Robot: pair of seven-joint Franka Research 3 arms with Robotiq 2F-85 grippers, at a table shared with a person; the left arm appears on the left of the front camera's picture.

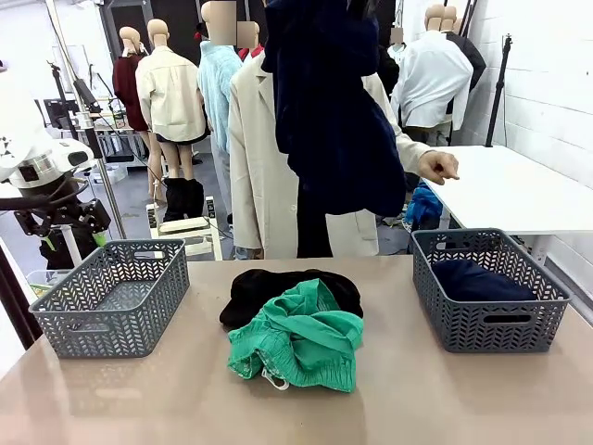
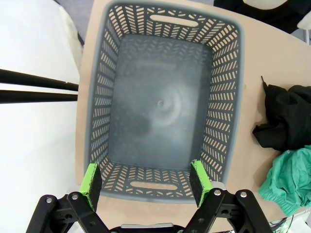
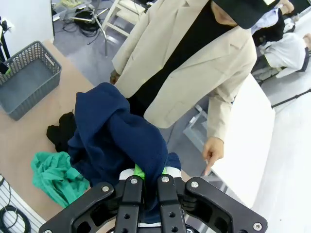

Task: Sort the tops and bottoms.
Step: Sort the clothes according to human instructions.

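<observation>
Navy garment (image 1: pixel 334 102) hangs high at 12 o'clock, right tool (image 3: pixel 151 171) clamped on it; left tool (image 2: pixel 146 182) spread wide. Sorting underway; next prob. needs lowering into basket (image 1: pixel 463 326) at 3 o'clock.

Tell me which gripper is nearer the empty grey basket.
Left. The left gripper hangs open directly above the empty basket; the right gripper, shut on the navy garment, is high and far from it.
</observation>
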